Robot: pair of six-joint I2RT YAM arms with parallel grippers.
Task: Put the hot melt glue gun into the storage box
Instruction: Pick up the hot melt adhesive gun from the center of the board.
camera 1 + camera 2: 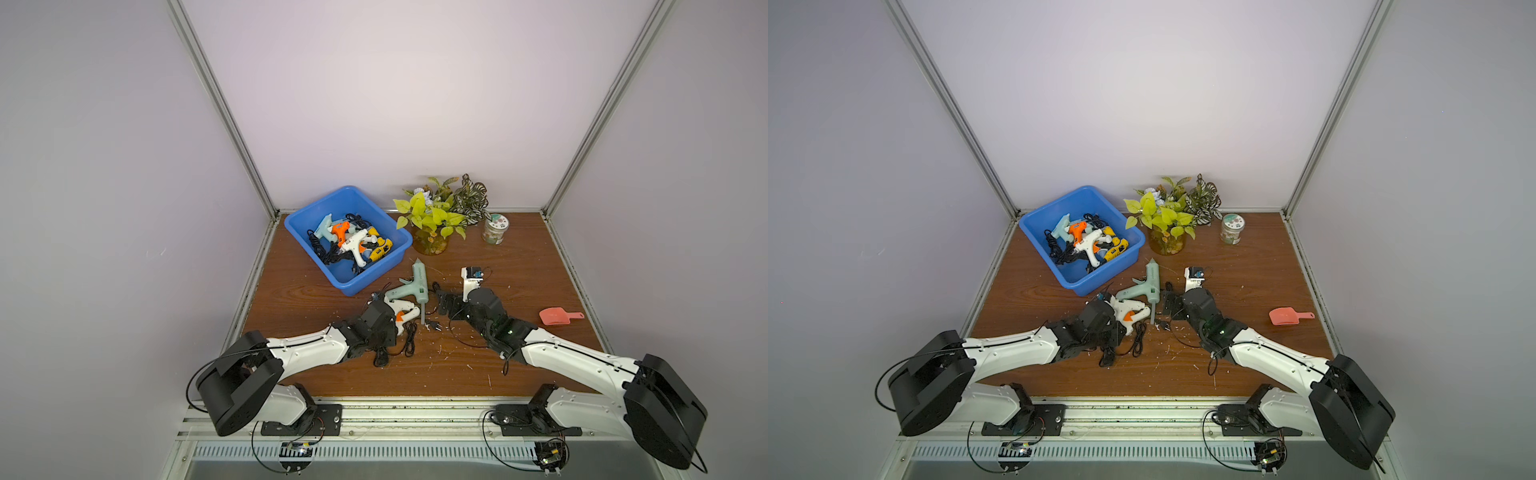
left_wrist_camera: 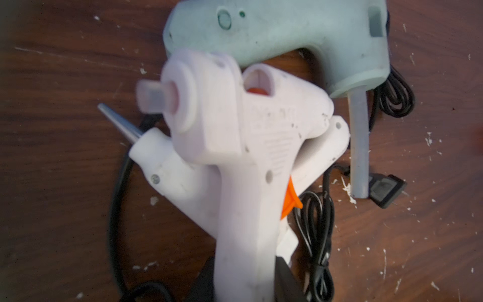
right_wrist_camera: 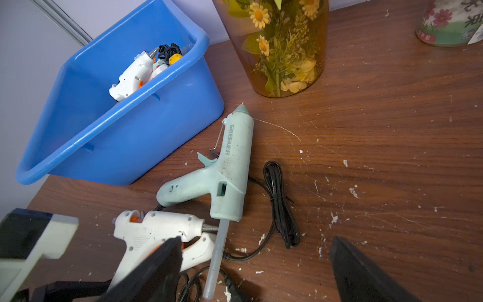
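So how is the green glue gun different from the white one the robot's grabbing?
The green glue gun is bigger than the white glue gun. The green one's trigger is green; the white one's is orange. The green one lies free on the table, while the left gripper clamps the white one's handle. Both are glue guns outside the storage box.

A leafy plant (image 1: 436, 210) stands in an amber glass vase (image 3: 282, 52) at the back of the wooden table (image 1: 523, 266), with a flower-printed jar (image 1: 493, 229) just beside it. A pink scoop (image 1: 557, 316) lies well apart, near the right edge. White flecks (image 3: 333, 218) litter the wood
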